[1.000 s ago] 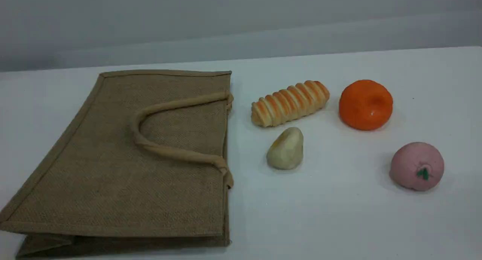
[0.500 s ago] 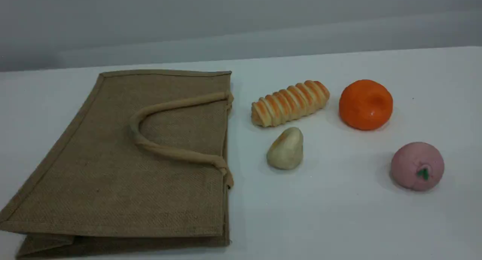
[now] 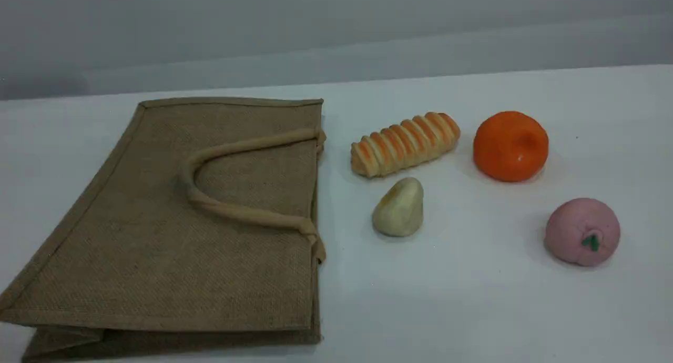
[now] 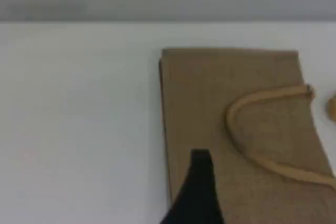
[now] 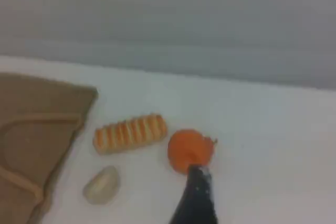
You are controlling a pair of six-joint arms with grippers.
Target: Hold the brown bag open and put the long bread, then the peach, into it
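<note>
The brown bag [image 3: 157, 237] lies flat and closed on the left of the table, its mouth edge facing right, one beige handle [image 3: 231, 210] looped on top. To its right the long bread [image 3: 405, 143] lies at a slant. The peach [image 3: 582, 231] sits alone at the front right. Neither arm shows in the scene view. My left gripper [image 4: 200, 158] shows one dark fingertip hovering over the bag [image 4: 236, 103] near its left edge. My right gripper [image 5: 198, 174] shows one fingertip in front of the orange fruit, right of the bread [image 5: 130, 132]. Both hold nothing.
A bright orange round fruit [image 3: 510, 146] sits right of the bread. A small cream pear-shaped lump [image 3: 399, 208] lies just in front of the bread. The white table [image 3: 473, 310] ends at a grey wall behind.
</note>
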